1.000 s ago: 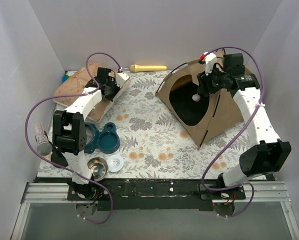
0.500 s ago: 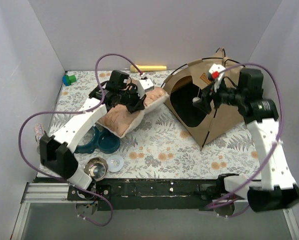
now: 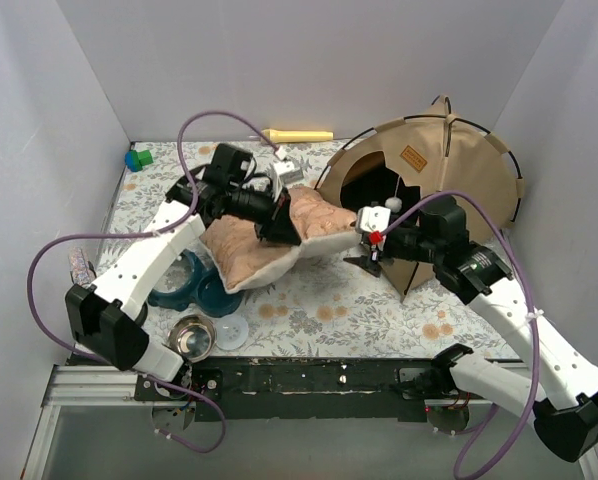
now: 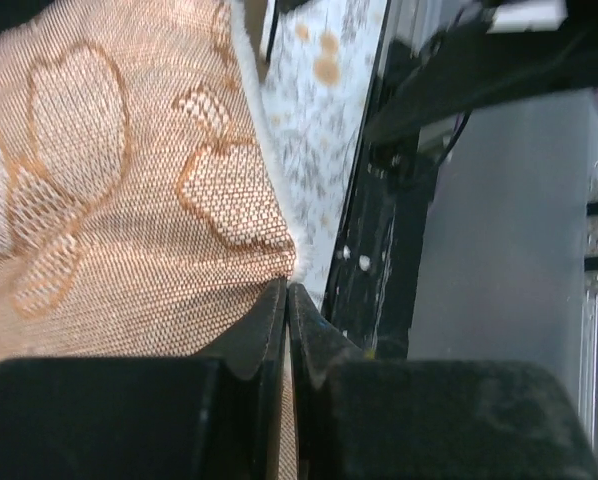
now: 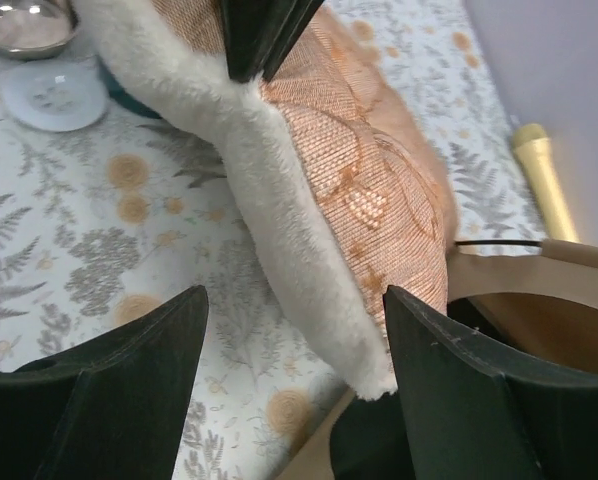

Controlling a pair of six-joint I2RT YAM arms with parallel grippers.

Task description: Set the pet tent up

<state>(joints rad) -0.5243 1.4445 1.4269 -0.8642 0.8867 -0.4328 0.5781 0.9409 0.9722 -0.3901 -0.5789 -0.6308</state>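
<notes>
The tan pet tent (image 3: 459, 160) stands at the back right, its dark doorway facing left. My left gripper (image 3: 282, 232) is shut on the edge of the beige-pink patterned cushion (image 3: 249, 245), which lies stretched toward the doorway. In the left wrist view the closed jaws pinch the cushion's white seam (image 4: 279, 205). My right gripper (image 3: 364, 258) is open at the tent's front, next to the cushion's right end. In the right wrist view its fingers (image 5: 299, 340) straddle the cushion's furry corner (image 5: 324, 290), with the tent's doorway edge (image 5: 519, 320) at the right.
A yellow tube (image 3: 297, 135) lies at the back. A green block (image 3: 138, 158) sits at the back left. A teal double pet bowl (image 3: 194, 287), a steel bowl (image 3: 192, 337) and a white lid (image 3: 230, 328) sit at the front left. A glittery cylinder (image 3: 80, 268) lies by the left wall.
My left gripper has carried the cushion right and forward, toward the tent doorway. My right arm has moved across from the tent's front to the cushion's right end. The tent now stands fuller.
</notes>
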